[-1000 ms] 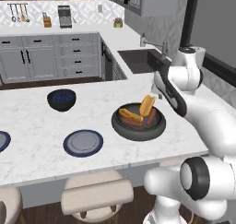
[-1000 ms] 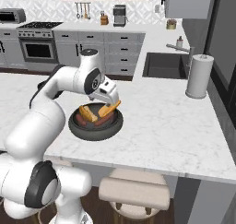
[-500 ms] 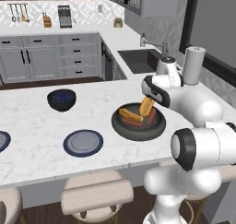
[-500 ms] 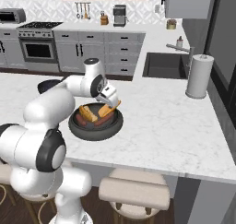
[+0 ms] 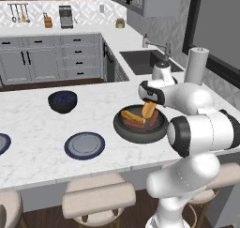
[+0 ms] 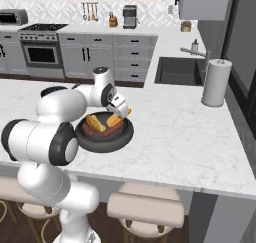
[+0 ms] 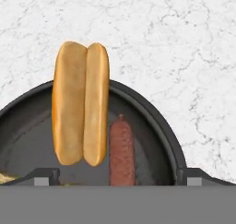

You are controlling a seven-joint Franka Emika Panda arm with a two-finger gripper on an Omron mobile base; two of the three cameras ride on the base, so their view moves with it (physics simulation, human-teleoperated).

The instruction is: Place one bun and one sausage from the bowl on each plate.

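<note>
Left base view: the white marble-veined worktop [image 5: 42, 142] carries the wide, shallow, dark grey bowl [image 5: 139, 125] right of centre. Inside lie a tan bun [image 5: 130, 115], 2 reddish-brown sausages [image 5: 135, 125] and a second bun [image 5: 148, 110] tilted up against the far rim. 1 flat round plate [image 5: 84, 145], navy rim around a pale grey centre, sits to the bowl's left near the front edge; the other plate [image 5: 2, 143] is cut by the left border. A smaller, deeper dark-blue bowl [image 5: 62, 101] stands farther back. The glossy white arm bends over the bowl, its end effector [image 5: 149, 102] just above the tilted bun.

Right base view: the arm folds forward from the lower left, the end effector [image 6: 119, 108] angled down at the bowl [image 6: 104, 133]. A white paper towel roll [image 6: 216, 83] stands upright at far right.

Hand view: the split bun [image 7: 81, 103] lies lengthwise across the bowl rim [image 7: 152, 114], a sausage [image 7: 121, 150] just beside it. The fingertips [image 7: 44, 176] stand spread wide at either lower corner, holding nothing.

No writing is readable.
</note>
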